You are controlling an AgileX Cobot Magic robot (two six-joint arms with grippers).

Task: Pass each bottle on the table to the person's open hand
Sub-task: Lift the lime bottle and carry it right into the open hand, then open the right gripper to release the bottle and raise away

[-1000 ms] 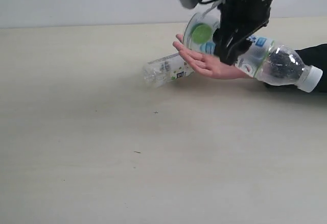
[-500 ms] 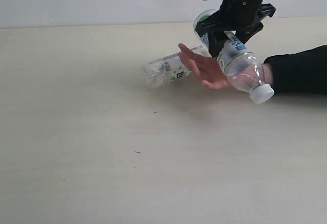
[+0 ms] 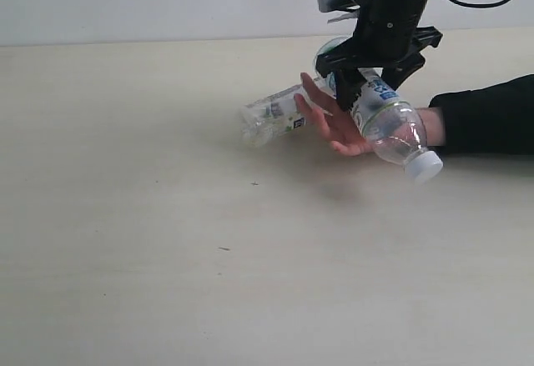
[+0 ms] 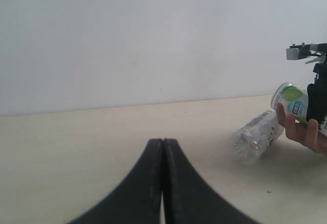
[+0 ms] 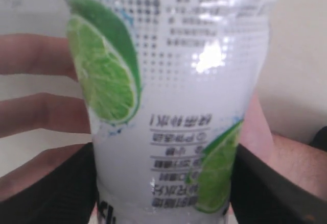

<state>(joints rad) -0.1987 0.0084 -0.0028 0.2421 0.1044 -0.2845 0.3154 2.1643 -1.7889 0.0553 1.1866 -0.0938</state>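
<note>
**A:** Right gripper (image 3: 360,91), what was it doing?
**B:** It was clamped on the lime-label bottle (image 3: 390,122), with dark pads against both sides in the wrist view. The bottle was tilted, white cap (image 3: 426,166) lowest, over the person's open hand (image 3: 334,126). I couldn't tell whether it touched the palm, because the gripper covered that spot.

**A:** Anything from the right wrist view?
**B:** The bottle filled the frame, cropped at both ends, and the small print was blurred. The person's fingers (image 5: 36,113) showed behind it.

**A:** Left gripper (image 4: 163,143)?
**B:** Its two fingers were pressed together with nothing between them. Only the fingers showed, cut off by the frame edge, well above the table (image 3: 167,241) and well apart from the hand.

**A:** Other bottles?
**B:** A second bottle (image 3: 272,114) lay on its side on the table, just beyond the fingertips. One end was hidden behind the hand and its label was unreadable. I couldn't tell whether it touched the hand.

**A:** The arm?
**B:** A black sleeve (image 3: 488,116), cut off at the exterior view's right edge.
</note>
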